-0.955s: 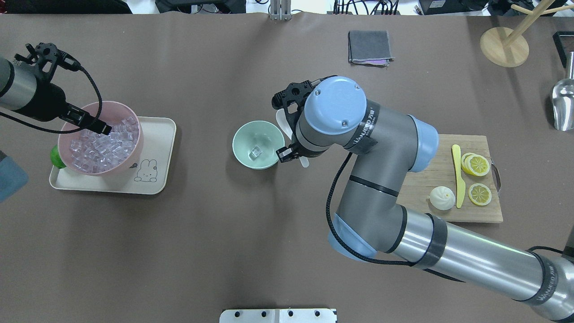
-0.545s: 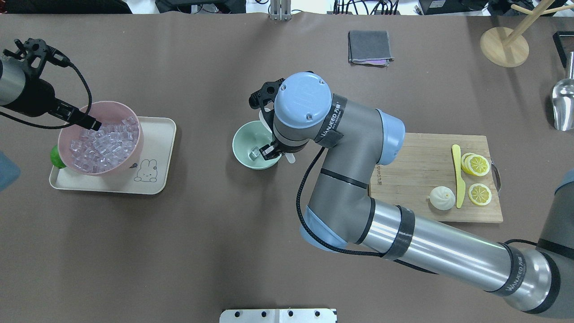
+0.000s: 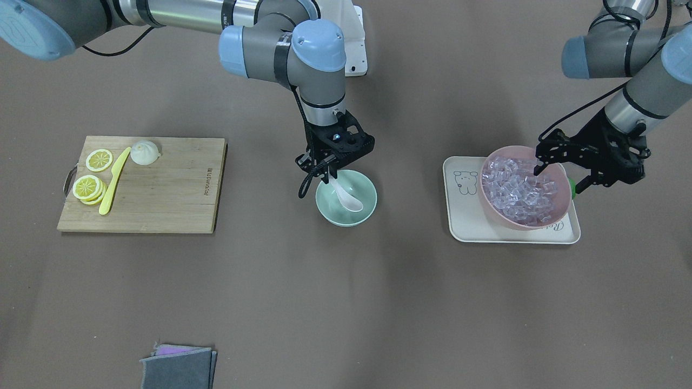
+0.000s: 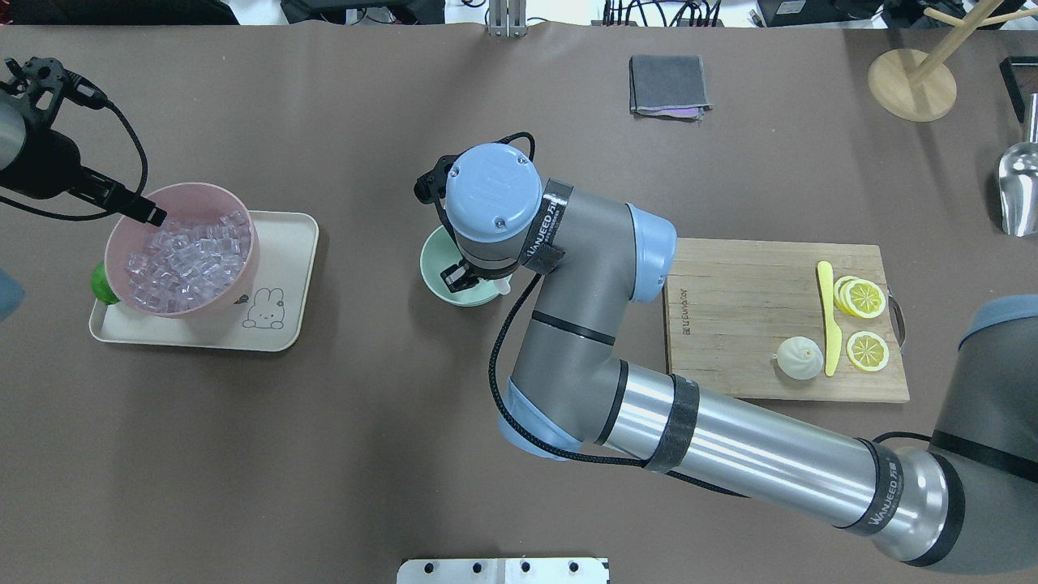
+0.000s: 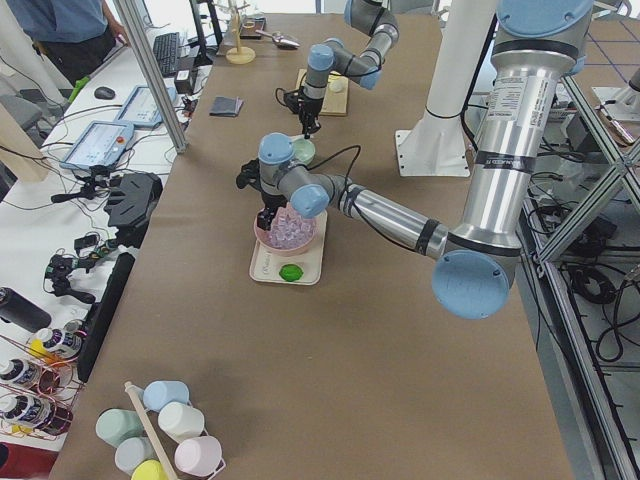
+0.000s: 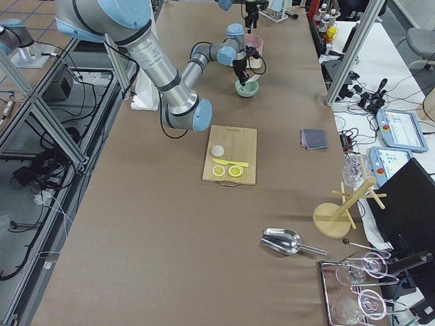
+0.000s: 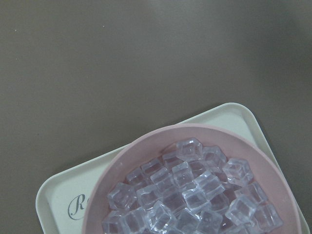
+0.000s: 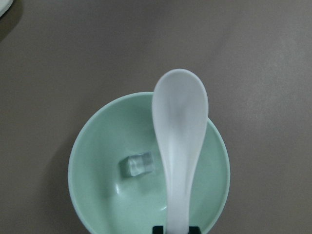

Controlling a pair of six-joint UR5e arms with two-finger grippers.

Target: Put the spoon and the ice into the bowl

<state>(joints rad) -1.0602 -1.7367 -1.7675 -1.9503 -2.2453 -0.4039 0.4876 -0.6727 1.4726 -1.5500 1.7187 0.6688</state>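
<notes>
The mint-green bowl (image 3: 362, 212) stands mid-table and also shows in the overhead view (image 4: 432, 264). In the right wrist view one ice cube (image 8: 138, 165) lies inside the bowl (image 8: 92, 195). My right gripper (image 3: 331, 174) is shut on the handle of the white spoon (image 3: 346, 198), whose scoop (image 8: 180, 112) hangs over the bowl's far rim. More ice (image 4: 182, 261) fills a pink bowl (image 7: 146, 139). My left gripper (image 3: 557, 180) hovers over that bowl's edge, fingers spread and empty.
The pink bowl (image 4: 243, 223) sits on a cream tray (image 4: 284, 316) with a green lime (image 4: 99, 284) beside it. A cutting board (image 4: 730, 324) holds a yellow knife (image 4: 827, 316), lemon slices and a bun. A grey cloth (image 4: 666, 85) lies further back.
My right arm has swung left, carrying the spoon from beside the mint bowl to over it. My left gripper has moved back left over the pink bowl to its rim.
</notes>
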